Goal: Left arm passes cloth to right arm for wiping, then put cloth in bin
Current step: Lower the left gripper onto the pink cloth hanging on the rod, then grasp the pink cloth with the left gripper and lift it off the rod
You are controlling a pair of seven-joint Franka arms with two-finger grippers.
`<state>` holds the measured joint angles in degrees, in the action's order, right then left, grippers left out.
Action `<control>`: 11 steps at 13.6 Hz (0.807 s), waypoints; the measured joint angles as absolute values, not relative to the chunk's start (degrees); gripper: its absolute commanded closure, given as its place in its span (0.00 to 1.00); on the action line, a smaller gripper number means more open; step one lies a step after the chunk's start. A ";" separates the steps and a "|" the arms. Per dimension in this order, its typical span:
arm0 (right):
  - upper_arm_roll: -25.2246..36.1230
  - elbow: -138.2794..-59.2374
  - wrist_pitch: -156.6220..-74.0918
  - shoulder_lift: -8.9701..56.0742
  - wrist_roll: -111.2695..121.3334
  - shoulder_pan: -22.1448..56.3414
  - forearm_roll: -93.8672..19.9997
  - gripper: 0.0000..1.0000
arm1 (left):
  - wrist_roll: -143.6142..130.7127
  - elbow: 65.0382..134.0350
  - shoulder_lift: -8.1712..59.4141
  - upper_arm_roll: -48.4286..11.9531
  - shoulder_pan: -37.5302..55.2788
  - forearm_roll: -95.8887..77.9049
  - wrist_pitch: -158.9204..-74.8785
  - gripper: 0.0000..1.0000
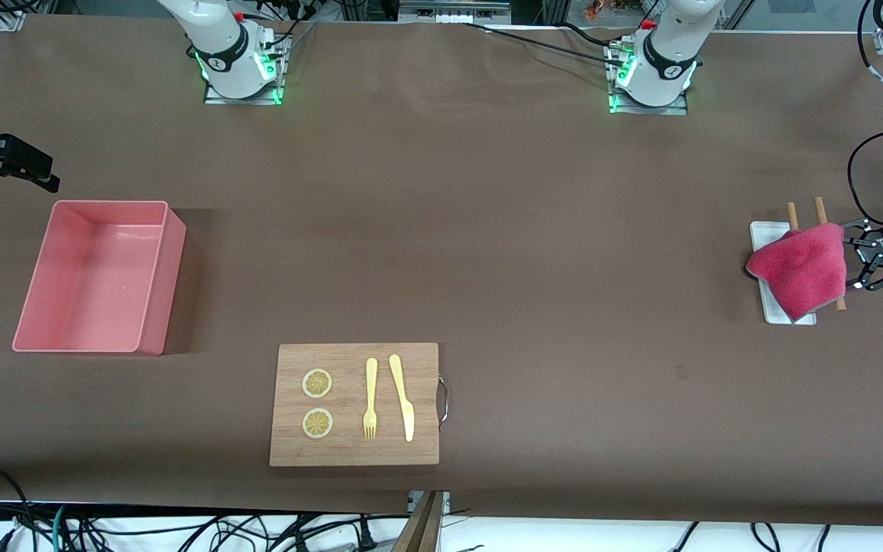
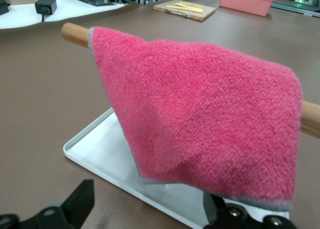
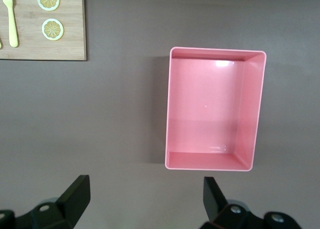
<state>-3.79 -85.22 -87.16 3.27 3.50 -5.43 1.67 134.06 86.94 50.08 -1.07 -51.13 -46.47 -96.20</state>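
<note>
Cloth, pink face up with a grey hem, hangs draped over two wooden rods above a white tray at the left arm's end of the table, about three o'clock in the front view. Left gripper sits right at the cloth's edge, its black fingers spread wide and not clamped on the fabric; in the left wrist view the cloth fills the frame just ahead of the finger tips, with one rod poking out at each side and the tray lying under it. Outward from there, the left arm's base stands at roughly one o'clock in the front view. Right gripper hangs at about nine o'clock, over the table near the bin's corner, and this arm waits; the right wrist view shows its fingers apart with nothing between them, looking down on the bin. That bin, a salmon-pink tub, rests on the table at the right arm's end, at about nine o'clock. Right arm's base stands at eleven o'clock. Near six o'clock lies a wooden cutting board carrying two lemon slices, a yellow fork and a yellow knife, well apart from both cloth and bin.
</note>
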 measured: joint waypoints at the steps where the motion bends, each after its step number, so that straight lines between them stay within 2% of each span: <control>1: -3.79 -85.20 -87.17 3.27 3.50 -5.44 1.67 0.00 | 134.06 86.92 50.08 -1.16 -51.07 -46.48 -96.13 0.16; 6: -3.75 -85.21 -87.49 3.29 3.79 -5.46 1.69 0.00 | 134.04 86.80 50.08 -1.67 -50.56 -46.49 -96.08 0.20; 7: -3.73 -85.24 -87.49 3.32 3.82 -5.50 1.75 0.00 | 134.03 86.79 50.08 -1.67 -50.55 -46.49 -96.08 0.24; 9: -3.72 -85.41 -87.55 3.45 3.86 -5.57 1.78 0.00 | 134.02 86.77 50.08 -1.67 -50.55 -46.49 -96.08 0.51; 11: -3.72 -85.98 -88.74 3.76 3.87 -5.58 1.79 0.00 | 134.02 86.71 50.08 -1.67 -50.55 -46.49 -96.08 0.82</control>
<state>-3.72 -85.98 -88.74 3.76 3.87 -5.58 1.79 134.02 86.71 50.08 -1.67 -50.55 -46.49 -96.08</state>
